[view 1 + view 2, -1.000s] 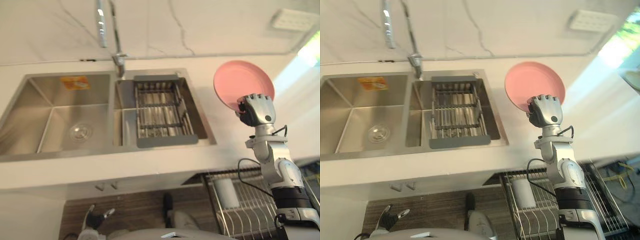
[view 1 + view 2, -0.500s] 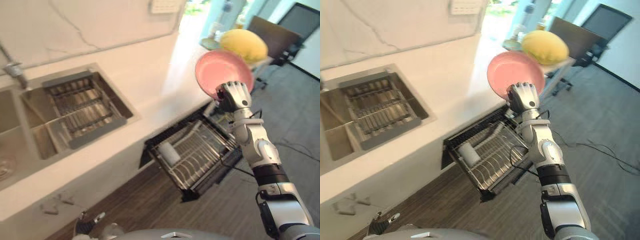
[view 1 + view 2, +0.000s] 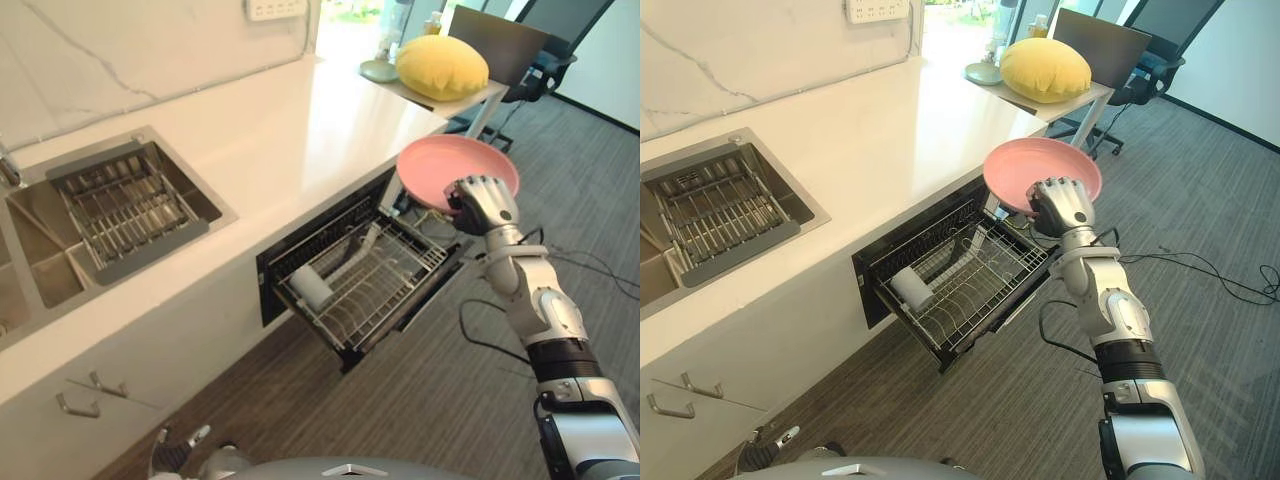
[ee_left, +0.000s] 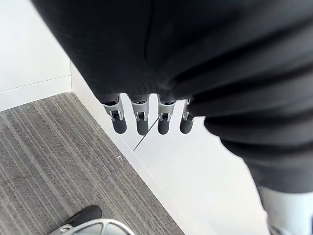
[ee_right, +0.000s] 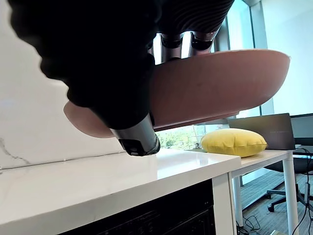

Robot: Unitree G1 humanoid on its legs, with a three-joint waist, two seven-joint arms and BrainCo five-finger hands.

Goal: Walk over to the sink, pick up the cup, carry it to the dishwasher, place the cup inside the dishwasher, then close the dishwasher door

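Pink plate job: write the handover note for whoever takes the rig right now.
Right hand: shut on the pink plate, a plate and not a cup, held in the air by the far corner of the rack.
Left hand: open, holding nothing, low by the cabinet front.
Dishwasher: open, rack pulled out, with a white cup lying on its side in it.
Done: plate picked up and brought to the dishwasher.
Left: set the plate in the rack, let go, close the dishwasher.
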